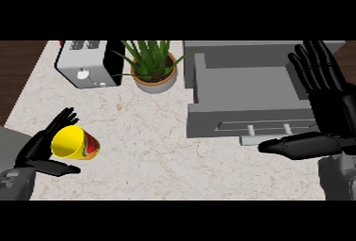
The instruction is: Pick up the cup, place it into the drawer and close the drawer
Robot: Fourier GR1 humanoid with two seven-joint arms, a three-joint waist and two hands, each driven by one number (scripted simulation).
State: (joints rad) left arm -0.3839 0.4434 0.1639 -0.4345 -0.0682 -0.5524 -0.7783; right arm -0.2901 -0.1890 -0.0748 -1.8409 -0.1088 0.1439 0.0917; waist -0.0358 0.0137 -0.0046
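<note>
A yellow cup point(75, 143) with a red and green pattern on its side stands upright at the counter's lower left, its mouth facing up. My left hand point(38, 148) is right against the cup's left side, fingers straight behind its rim and thumb stretched out below it; no finger curls round it. The grey drawer point(243, 110) stands pulled open at the upper right, with nothing inside and its handle point(268, 128) on the near front. My right hand point(334, 117) is open over the drawer's right edge, fingers pointing up and thumb pointing left past the handle.
A white and black toaster point(87, 63) stands at the back left. Beside it is a potted green plant point(153, 66), just left of the drawer. The marble counter point(153, 141) ends at the left, where dark wood floor shows.
</note>
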